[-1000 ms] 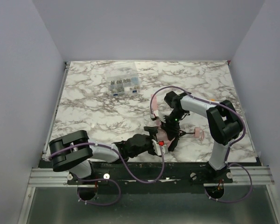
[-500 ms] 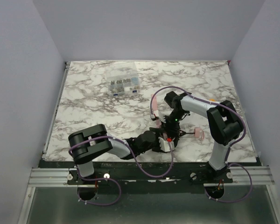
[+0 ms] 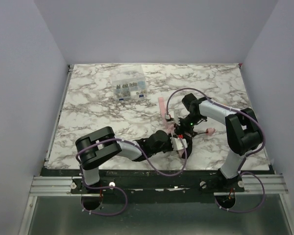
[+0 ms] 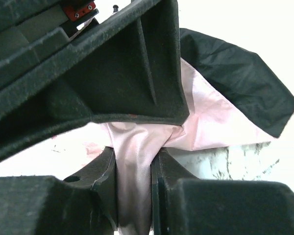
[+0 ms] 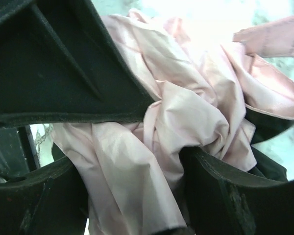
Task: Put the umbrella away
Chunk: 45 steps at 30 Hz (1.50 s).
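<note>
Umbrella (image 4: pixel 134 169) farther back, between fingers (image 4: pixel 102 178)

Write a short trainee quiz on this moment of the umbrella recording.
1. True or false: the left gripper is clamped on fabric of the umbrella.
2. Which thing lies toward the far side of the marble table? A) a clear compartment box B) a mug C) a towel
3. Fill in: the right gripper holds a bunched wad of ____ fabric.

Key: 1 true; 2 A; 3 pink.
</note>
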Available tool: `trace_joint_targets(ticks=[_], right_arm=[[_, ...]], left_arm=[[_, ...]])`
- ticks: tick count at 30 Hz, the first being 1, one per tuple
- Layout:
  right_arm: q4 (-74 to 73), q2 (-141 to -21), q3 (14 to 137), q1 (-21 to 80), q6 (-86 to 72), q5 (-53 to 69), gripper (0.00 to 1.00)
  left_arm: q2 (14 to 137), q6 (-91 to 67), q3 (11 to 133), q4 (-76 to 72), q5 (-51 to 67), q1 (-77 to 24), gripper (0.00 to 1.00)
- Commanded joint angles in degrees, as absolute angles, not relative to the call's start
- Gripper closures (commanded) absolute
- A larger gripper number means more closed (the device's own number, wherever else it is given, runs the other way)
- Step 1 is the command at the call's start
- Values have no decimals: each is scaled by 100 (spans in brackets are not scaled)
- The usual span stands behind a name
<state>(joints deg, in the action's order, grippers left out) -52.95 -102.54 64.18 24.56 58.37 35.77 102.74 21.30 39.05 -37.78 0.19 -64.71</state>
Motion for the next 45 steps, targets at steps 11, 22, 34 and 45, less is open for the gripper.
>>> trace_joint_targets(ticks=[11, 22, 34, 45], right_arm=[[-4265, -9439, 6403, 1411, 6629, 4783, 5], [-8035, -9663, 7299, 193, 11146, 6049, 2], [-3767, -8168, 4944, 690, 8844, 5057, 0], [-2227, -8561, 3488, 1460, 9082, 2729, 18]], left_arm=[[11393, 1664, 4305, -1262, 1871, -5860, 100], [11697, 1730, 4725, -659, 2376, -5586, 100], [11907, 1475, 5153, -11, 2669, -5331, 100], [11906, 751, 5473, 662, 3537, -4887, 100]])
